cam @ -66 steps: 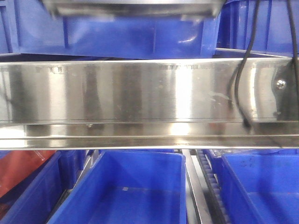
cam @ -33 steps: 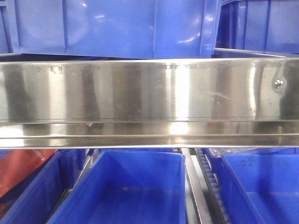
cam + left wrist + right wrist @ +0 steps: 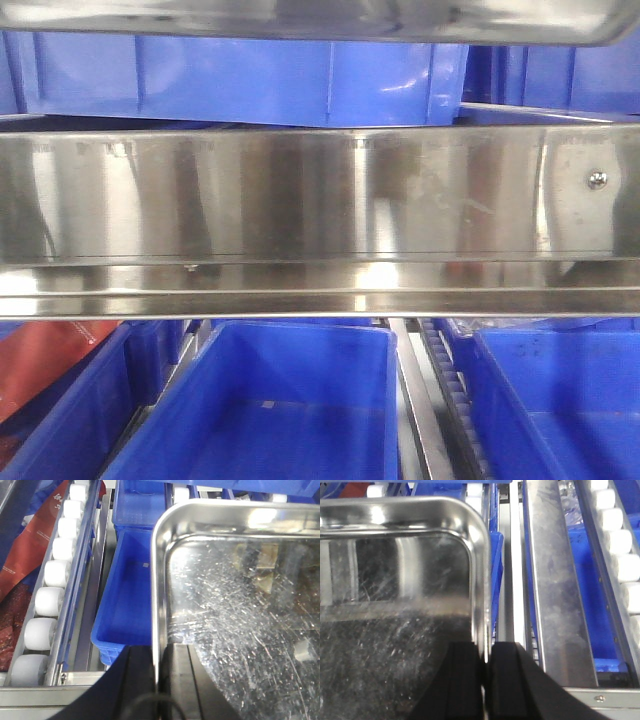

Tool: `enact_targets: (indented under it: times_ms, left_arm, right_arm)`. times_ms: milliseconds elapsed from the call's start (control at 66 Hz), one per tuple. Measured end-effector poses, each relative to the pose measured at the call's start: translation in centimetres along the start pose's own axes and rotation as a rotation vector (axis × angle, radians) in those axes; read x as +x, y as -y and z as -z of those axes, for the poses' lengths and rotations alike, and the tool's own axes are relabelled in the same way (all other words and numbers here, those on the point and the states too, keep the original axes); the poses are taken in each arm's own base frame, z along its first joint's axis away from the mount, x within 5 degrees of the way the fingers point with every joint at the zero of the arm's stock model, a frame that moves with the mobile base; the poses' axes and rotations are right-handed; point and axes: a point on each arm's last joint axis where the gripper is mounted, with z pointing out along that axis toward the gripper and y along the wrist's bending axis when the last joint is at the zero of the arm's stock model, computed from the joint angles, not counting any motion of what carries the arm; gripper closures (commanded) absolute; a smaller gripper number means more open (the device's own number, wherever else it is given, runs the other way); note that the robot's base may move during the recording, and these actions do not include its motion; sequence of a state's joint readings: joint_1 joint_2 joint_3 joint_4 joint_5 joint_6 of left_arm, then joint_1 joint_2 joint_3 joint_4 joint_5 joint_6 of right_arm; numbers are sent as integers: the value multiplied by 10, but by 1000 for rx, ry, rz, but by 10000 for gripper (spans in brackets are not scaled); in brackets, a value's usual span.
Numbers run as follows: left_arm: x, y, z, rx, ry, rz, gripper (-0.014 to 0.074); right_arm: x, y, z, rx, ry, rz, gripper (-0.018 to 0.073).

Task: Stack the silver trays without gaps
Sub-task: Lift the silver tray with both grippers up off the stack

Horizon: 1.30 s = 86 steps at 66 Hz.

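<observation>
Left wrist view: my left gripper [image 3: 157, 680] clamps the tray [image 3: 240, 605] at its left rim and my right gripper [image 3: 486, 680] clamps the opposite rim, over the bins [image 3: 131, 595]. I'd lower both sides level so it nests flush.

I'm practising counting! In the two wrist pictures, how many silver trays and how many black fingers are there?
Silver tray: 1
Black fingers: 4 (left fingers 2, right fingers 2)
Total: 5
</observation>
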<state>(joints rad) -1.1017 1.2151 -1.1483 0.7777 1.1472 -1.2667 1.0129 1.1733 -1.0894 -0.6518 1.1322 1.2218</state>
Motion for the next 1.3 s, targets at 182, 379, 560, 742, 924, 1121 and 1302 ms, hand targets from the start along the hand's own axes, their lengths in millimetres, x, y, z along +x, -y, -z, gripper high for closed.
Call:
enact_targets:
  times_ms: [182, 379, 560, 742, 924, 1121, 1302]
  left_arm:
    - [0, 0, 0, 0, 0, 0, 613]
    - [1, 0, 0, 4, -12, -14, 613]
    - [3, 1, 0, 11, -32, -43, 613]
    - [3, 1, 0, 12, -32, -46, 613]
    - [3, 1, 0, 12, -32, -46, 613]
    - [3, 1, 0, 12, -32, -46, 613]
    - [1, 0, 0, 6, -12, -55, 613]
  right_arm:
    - [0, 0, 0, 2, -1, -2, 574]
    - [0, 0, 0, 2, -1, -2, 574]
    - [0, 1, 0, 6, 1, 1, 574]
    - [0, 1, 0, 6, 1, 1, 574]
    - [0, 1, 0, 6, 1, 1, 574]
    - [0, 1, 0, 6, 1, 1, 574]
    - [0, 0, 0, 5, 1, 1, 574]
